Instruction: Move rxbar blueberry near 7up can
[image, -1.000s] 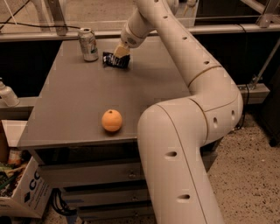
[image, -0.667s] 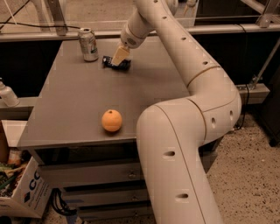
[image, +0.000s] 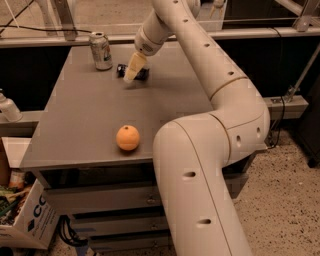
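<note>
The rxbar blueberry is a small dark wrapper lying on the grey table near its far edge. It is partly hidden behind my gripper, which is open close to it. The 7up can stands upright at the table's far left, a short gap to the left of the bar. My cream arm reaches over the table's right side.
An orange sits near the table's front edge. A white bottle stands on a ledge to the left. A cardboard box sits on the floor at the lower left. Drawers are under the table.
My gripper stays at the bar beside the can and has tilted slightly. The can and the orange have not moved.
</note>
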